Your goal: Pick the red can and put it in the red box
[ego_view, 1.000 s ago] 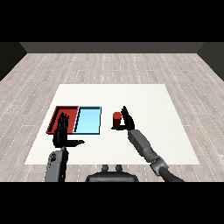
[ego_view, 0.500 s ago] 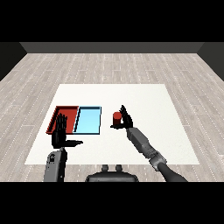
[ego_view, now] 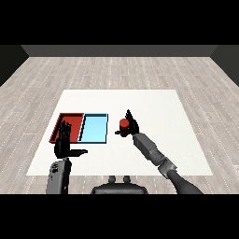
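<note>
two shallow rectangular trays lie side by side on the white square table, towards its left and near part: a red tray on the left and a light blue tray touching it on the right. just right of the blue tray, with a narrow strip of bare table between them, stands a small red cylindrical can, upright.

the robot's right hand, black at the end of a grey forearm reaching in from the lower right, is at the can. its fingers rise behind and to the right of the can and its thumb shows at the can's near left, so the hand seems to be curling round it. whether the grasp is complete cannot be told for certain. the can seems to be resting on the table or barely above it; the view does not settle which.

the robot's left hand stands upright over the near edge of the red tray, fingers straight and thumb out to the right, holding nothing.

as a judgement of progress: the task is at an early stage. the reach to the can looks done and the grasp is under way. what is left is lifting the can, carrying it left across the blue tray, and setting it down in the red tray, which holds nothing visible.
</note>
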You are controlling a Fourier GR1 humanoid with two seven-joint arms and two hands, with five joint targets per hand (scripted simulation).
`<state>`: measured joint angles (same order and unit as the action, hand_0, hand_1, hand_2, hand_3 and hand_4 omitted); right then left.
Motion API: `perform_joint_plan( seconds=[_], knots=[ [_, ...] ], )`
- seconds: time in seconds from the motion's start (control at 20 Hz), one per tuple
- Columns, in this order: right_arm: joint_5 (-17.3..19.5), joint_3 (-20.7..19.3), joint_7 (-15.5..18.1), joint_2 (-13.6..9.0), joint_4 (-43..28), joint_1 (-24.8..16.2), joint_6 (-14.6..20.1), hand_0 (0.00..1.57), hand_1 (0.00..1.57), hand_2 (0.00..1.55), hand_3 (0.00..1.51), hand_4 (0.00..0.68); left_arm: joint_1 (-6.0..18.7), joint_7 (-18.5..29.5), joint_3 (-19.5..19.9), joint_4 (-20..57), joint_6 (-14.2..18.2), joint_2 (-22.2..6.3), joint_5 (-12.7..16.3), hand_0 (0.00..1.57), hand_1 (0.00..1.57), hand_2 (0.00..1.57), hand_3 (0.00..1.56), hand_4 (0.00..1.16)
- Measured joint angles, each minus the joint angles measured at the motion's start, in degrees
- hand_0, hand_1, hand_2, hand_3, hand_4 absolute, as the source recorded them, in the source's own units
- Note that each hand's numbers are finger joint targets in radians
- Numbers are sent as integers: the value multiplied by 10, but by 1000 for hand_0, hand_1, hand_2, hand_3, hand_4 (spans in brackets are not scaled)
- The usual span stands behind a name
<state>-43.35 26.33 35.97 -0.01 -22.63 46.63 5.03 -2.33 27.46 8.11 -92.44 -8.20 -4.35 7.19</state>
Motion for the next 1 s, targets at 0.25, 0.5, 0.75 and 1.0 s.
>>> perform_joint_plan(
  seconds=[0.25, 0.5, 0.75, 1.0],
  knots=[
    [-36, 38, 6, 0, 12, 7, 3, 0, 0, 0, 0, 0, -6, 0, 5, -10, -1, -3, 4, 0, 0, 0, 0, 0],
    [-66, 72, -22, 0, 9, 6, 78, 1519, 1519, 1479, 1409, 524, -2, -3, 5, -6, 2, 0, 5, 0, 0, 0, 0, 0],
    [-66, 110, -69, 0, 30, 27, 169, 1434, 1434, 1449, 1406, 528, -3, -14, 3, -18, 4, 0, 6, 0, 0, 0, 0, 0],
    [-67, 146, -113, 0, 40, 47, 222, 1489, 1489, 1469, 1418, 518, 4, -13, 4, -11, 9, 0, 1, 0, 0, 0, 0, 0]
  ],
)
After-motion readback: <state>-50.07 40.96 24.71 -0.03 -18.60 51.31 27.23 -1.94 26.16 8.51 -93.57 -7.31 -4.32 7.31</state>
